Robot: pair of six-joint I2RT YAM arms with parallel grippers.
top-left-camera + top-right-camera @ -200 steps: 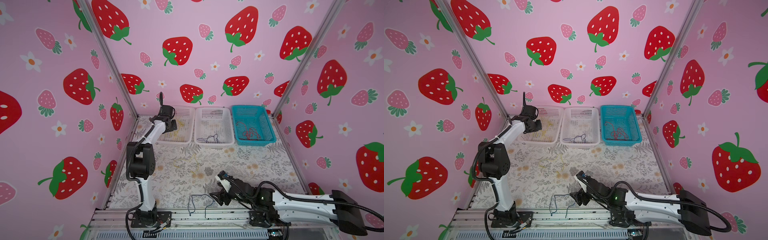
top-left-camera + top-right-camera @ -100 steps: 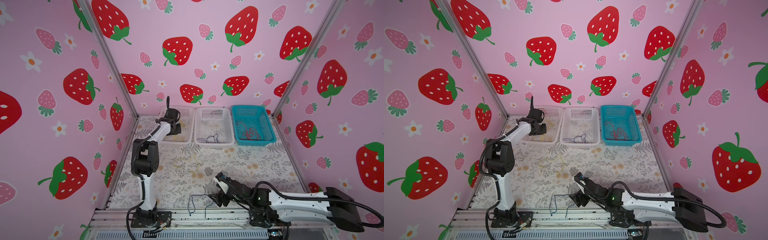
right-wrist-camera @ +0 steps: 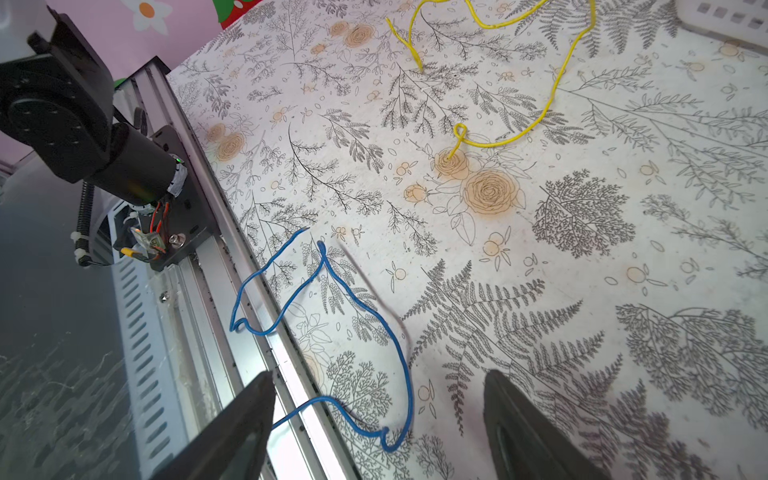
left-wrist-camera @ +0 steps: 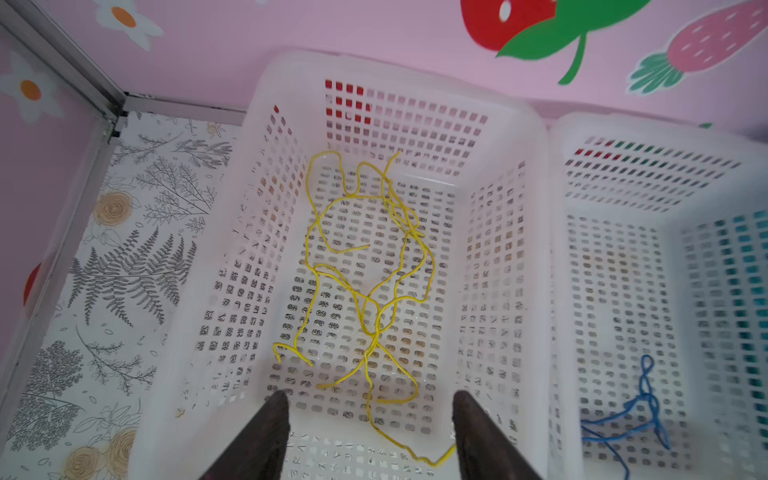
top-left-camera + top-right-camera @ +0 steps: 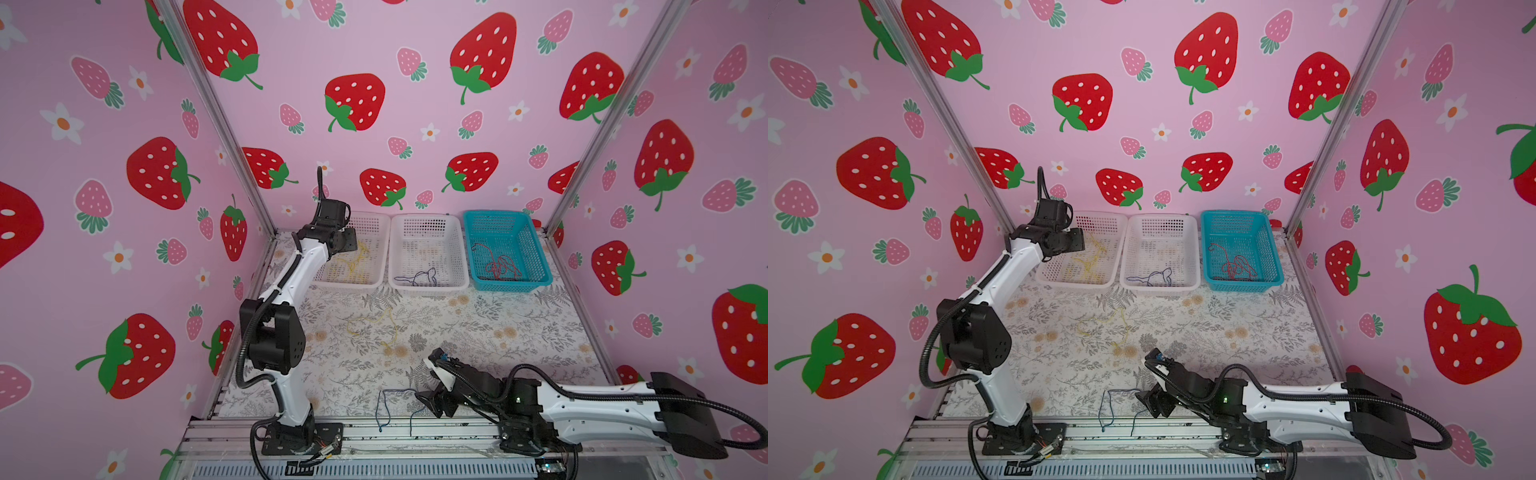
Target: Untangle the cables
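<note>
My left gripper (image 4: 370, 401) hangs open over the left white basket (image 4: 249, 124), also seen in a top view (image 5: 347, 245). Tangled yellow cables (image 4: 376, 338) lie in that basket, and one end is hidden behind a finger. My right gripper (image 3: 380, 376) is open low at the table's front, in both top views (image 5: 430, 386) (image 5: 1150, 399). A blue cable (image 3: 321, 248) (image 5: 384, 405) runs between its fingers, untouched, and droops over the front rail. A loose yellow cable (image 3: 550, 99) (image 5: 394, 330) lies mid-table.
The middle white basket (image 5: 428, 289) holds a dark blue cable (image 5: 419, 277). The teal basket (image 5: 511, 286) holds red cables (image 5: 500, 266). All three baskets stand along the back wall. An aluminium rail (image 3: 232, 266) borders the table's front edge, and pink walls enclose the sides.
My left gripper has risen over the left white basket and opened, dropping the yellow cable into it. The right gripper has crept toward the blue cable, still open.
</note>
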